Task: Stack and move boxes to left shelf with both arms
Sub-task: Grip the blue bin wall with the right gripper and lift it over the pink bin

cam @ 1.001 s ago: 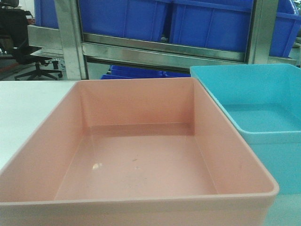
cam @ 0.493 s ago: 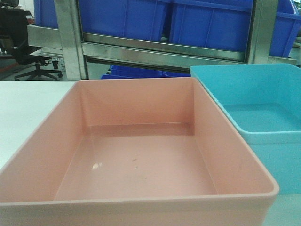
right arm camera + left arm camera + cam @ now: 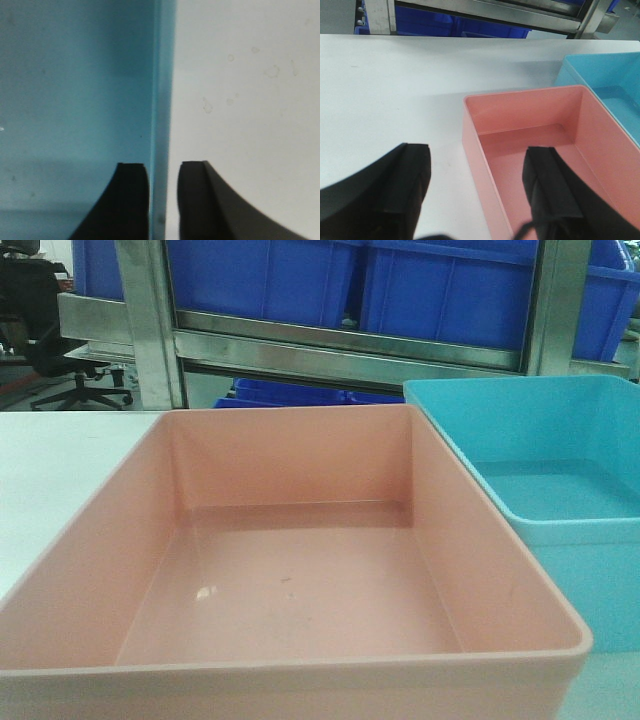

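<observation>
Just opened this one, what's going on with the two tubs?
Two empty tubs stand side by side on a white table, not yet stacked. The left gripper has its jaws open above a side wall of the pink tub, not astride it. The right gripper has its jaws close on either side of a wall of the blue tub; whether they pinch it is unclear. A steel rack stands behind the table.

Left gripper (image 3: 477, 154): matte black, blocky jaws, thin black cord near one base. Right gripper (image 3: 162, 167): black jaws, curved outer edges.
</observation>
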You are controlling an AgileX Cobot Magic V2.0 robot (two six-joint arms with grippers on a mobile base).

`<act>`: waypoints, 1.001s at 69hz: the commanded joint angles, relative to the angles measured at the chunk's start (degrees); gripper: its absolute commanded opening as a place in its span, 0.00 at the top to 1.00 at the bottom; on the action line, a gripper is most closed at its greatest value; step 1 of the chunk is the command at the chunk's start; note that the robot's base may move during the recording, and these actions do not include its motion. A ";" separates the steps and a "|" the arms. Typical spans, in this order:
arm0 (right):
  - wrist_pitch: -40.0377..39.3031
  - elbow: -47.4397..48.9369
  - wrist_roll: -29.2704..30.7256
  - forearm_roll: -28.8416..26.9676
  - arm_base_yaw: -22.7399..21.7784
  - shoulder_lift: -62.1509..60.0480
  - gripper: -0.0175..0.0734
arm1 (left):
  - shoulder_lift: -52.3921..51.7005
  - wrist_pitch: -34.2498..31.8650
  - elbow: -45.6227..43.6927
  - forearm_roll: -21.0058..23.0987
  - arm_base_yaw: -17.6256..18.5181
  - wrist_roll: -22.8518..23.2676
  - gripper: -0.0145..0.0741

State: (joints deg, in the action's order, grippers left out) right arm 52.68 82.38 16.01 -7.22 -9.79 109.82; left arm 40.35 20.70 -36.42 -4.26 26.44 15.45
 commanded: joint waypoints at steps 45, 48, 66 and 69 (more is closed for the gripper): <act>14.88 15.19 -0.29 -0.38 -0.52 -10.52 0.75 | 0.12 -4.26 -1.62 3.19 0.01 0.18 0.47; 15.24 16.01 -1.02 -0.38 -0.52 -11.23 0.75 | 0.12 -4.26 -1.62 3.19 0.01 0.18 0.47; 18.59 17.05 -4.56 -4.37 -0.20 -16.71 0.75 | 0.12 -4.26 -1.62 3.19 0.01 0.18 0.47; 18.99 17.05 -5.50 -4.38 -0.20 -17.75 0.75 | 0.12 -4.26 -1.62 3.19 0.01 0.18 0.47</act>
State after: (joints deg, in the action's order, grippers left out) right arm 69.27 97.16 12.43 -7.94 -9.91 96.98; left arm 40.35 20.70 -36.42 -1.43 26.44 15.45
